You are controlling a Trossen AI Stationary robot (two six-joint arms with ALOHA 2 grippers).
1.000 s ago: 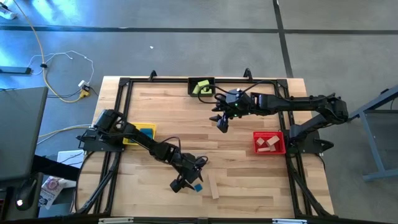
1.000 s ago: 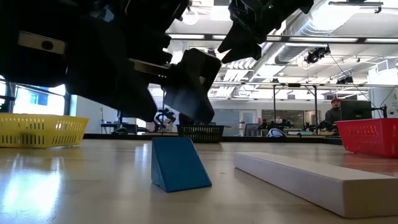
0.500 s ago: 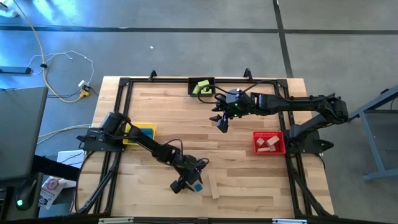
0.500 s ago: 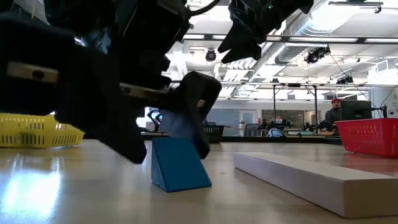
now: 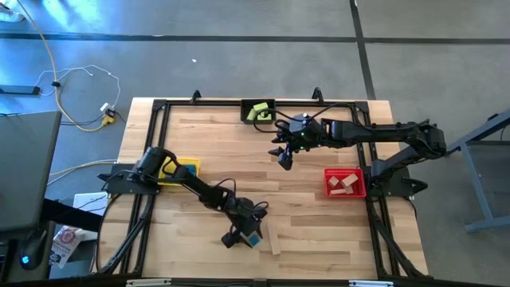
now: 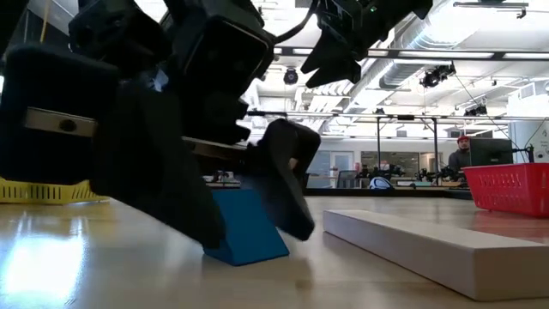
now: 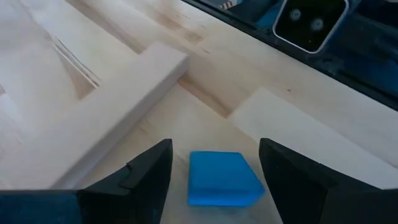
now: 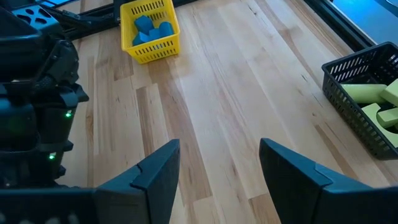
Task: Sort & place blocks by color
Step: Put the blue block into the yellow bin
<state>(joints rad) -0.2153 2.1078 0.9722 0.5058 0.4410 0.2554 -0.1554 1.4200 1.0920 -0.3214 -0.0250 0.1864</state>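
- Left gripper (image 5: 246, 237), lower centre of the high view: fingers spread, straddling the blue block (image 7: 222, 178) without visibly touching it.
- Blue block: wedge-shaped, resting on the table (image 5: 319, 231) beside the plain wood bar (image 6: 429, 249), whose long axis runs roughly toward the camera.
- Right gripper (image 5: 284, 161), upper centre: fingers apart, empty.

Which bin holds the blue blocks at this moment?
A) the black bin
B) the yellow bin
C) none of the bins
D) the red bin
B: the right wrist view shows blue blocks lying inside the yellow bin, while the black bin holds only green blocks, and in the high view the red bin holds plain wood pieces.
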